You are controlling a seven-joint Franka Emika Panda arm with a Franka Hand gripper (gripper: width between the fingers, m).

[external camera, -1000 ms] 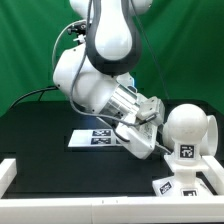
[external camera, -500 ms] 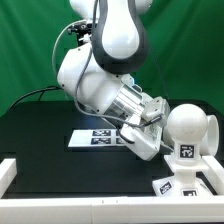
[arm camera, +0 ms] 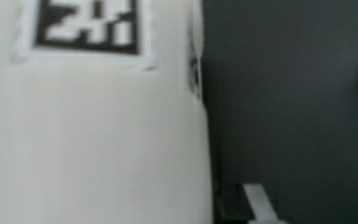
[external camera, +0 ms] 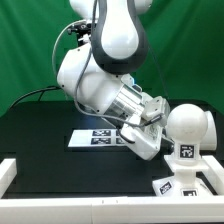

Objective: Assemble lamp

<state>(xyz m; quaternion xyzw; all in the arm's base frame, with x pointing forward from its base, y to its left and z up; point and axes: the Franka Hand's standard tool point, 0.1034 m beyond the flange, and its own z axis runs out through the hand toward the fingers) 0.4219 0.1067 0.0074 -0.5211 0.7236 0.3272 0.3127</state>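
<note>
The lamp bulb [external camera: 187,130], white and round, stands at the exterior view's right, on the black table [external camera: 50,130]. It carries a black-and-white tag on its front and sits on top of the boxy lamp base [external camera: 183,185], which also shows tags and lies near the front white rail [external camera: 60,208]. The gripper [external camera: 150,143] is low, just beside the bulb on the exterior view's left, and the arm [external camera: 100,70] leans over it from behind. The fingers are hidden by the wrist body here, but the pincer is nearly closed; I cannot tell if it is holding something. The marker board [external camera: 92,138] lies flat on the table behind the gripper, partly covered by it. In the wrist view a white surface with one tag [arm camera: 91,25] fills most of the picture, very close to the camera; which part it is I cannot tell. Beside it is dark table.
</note>
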